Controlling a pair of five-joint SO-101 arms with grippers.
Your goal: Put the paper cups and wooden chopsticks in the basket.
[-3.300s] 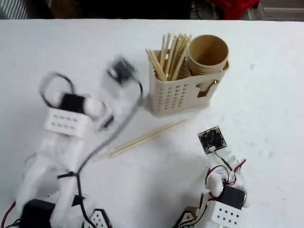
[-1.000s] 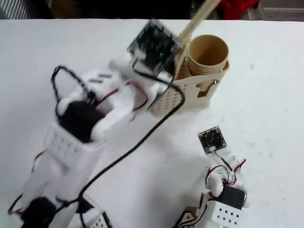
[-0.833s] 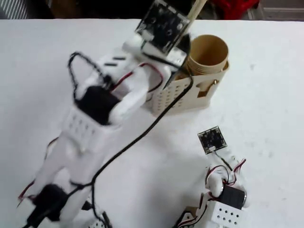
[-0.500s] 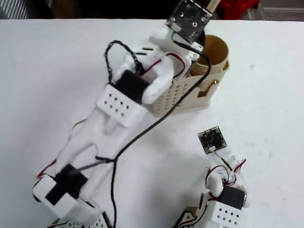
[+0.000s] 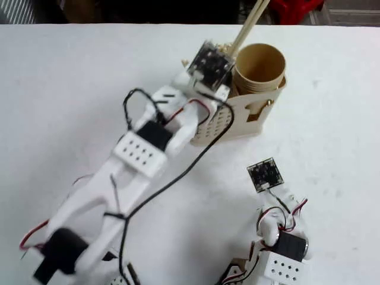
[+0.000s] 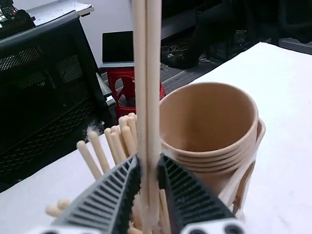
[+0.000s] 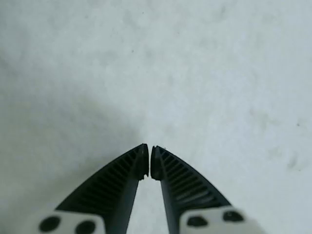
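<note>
We see the pair of chopsticks point(image 6: 146, 73) upright over the basket's point(image 5: 243, 127) stick compartment, just beside the stacked cups point(image 6: 209, 122). Our left claw point(image 6: 148, 165) clenches it low down, so it can drop in end first. Seconds ago it lay on the surface point(image 5: 89, 59) before the basket. Our right claw point(image 7: 149, 161) rests closed on nothing

We note a white table point(image 5: 71, 65), top matte and faintly speckled, evenly lit with soft shadows. Beyond its far edge we see a black mesh chair point(image 6: 44, 97), a red plastic stool point(image 6: 122, 92) just beside it, and a dark flat panel point(image 6: 117, 47) against a pale wall point(image 6: 105, 17). Behind, the floor point(image 6: 204, 61) is dark grey, with cables lying on it
</note>
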